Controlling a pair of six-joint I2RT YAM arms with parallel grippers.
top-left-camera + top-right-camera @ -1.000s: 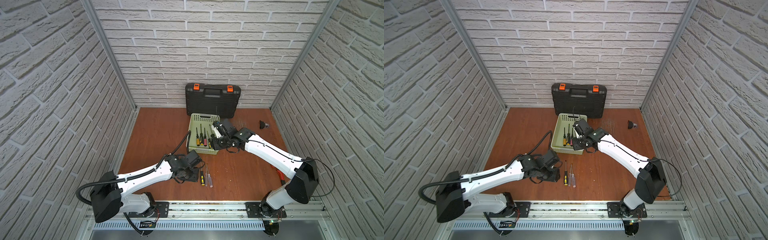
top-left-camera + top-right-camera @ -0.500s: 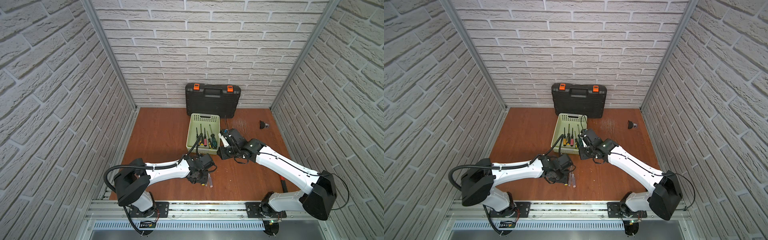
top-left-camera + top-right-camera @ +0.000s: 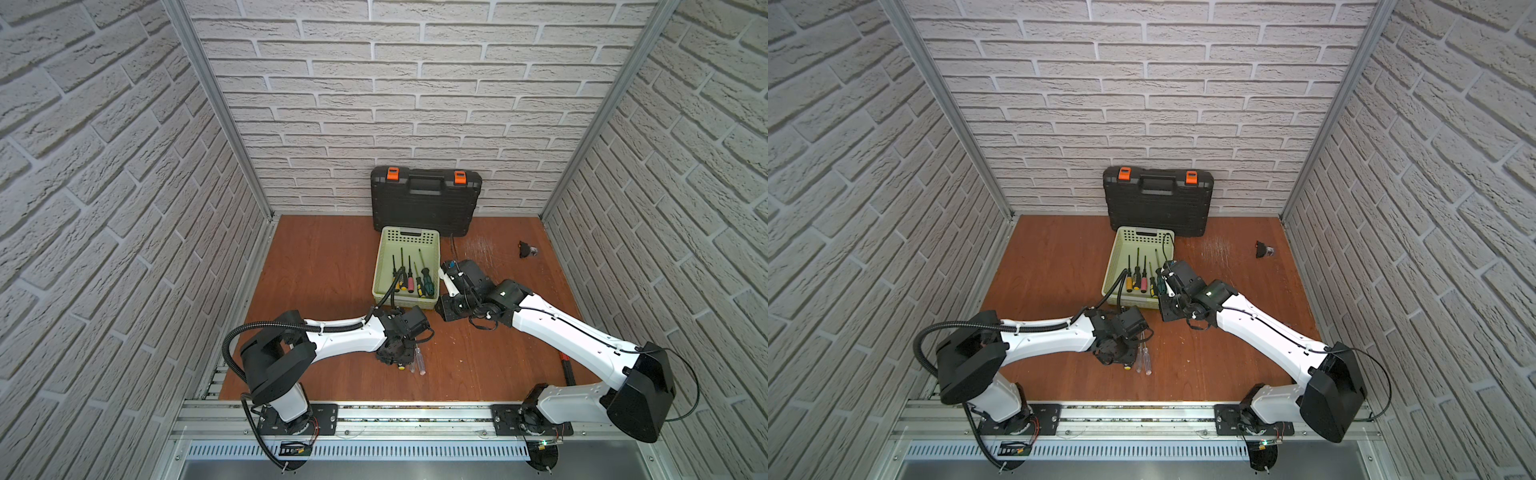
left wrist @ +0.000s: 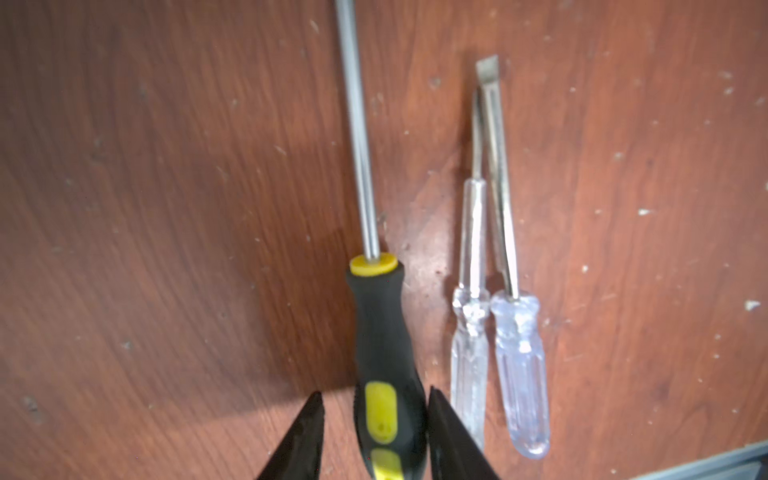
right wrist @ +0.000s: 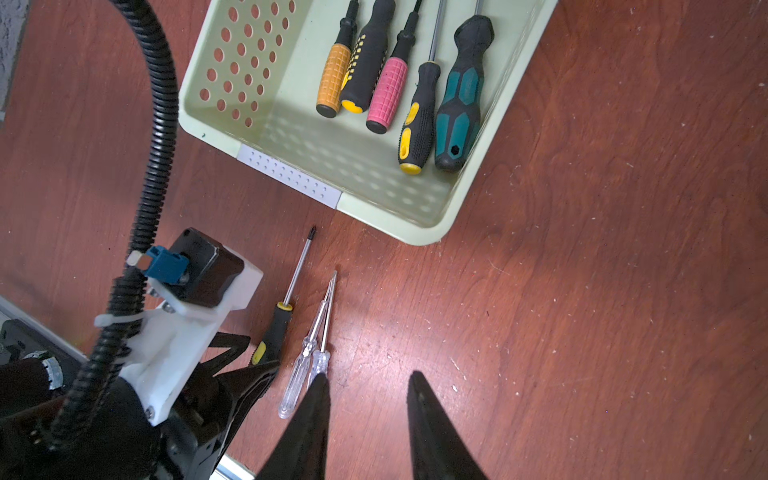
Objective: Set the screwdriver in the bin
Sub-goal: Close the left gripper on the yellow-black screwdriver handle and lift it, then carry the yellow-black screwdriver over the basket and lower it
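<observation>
Beside the screwdriver point(image 4: 384, 332), a clear-handled pair point(image 4: 517, 357)

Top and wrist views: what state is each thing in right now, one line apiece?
Left gripper, open, fingers astride the black-and-yellow screwdriver's handle, gap on one side.
Right gripper, open, empty, above the table.
Black-and-yellow screwdriver, flat on the table.
Clear-handled screwdrivers, two, flat on the table, side by side.
Bin, upright, holding five screwdrivers.
Tool case, closed, standing against the back wall.
</observation>
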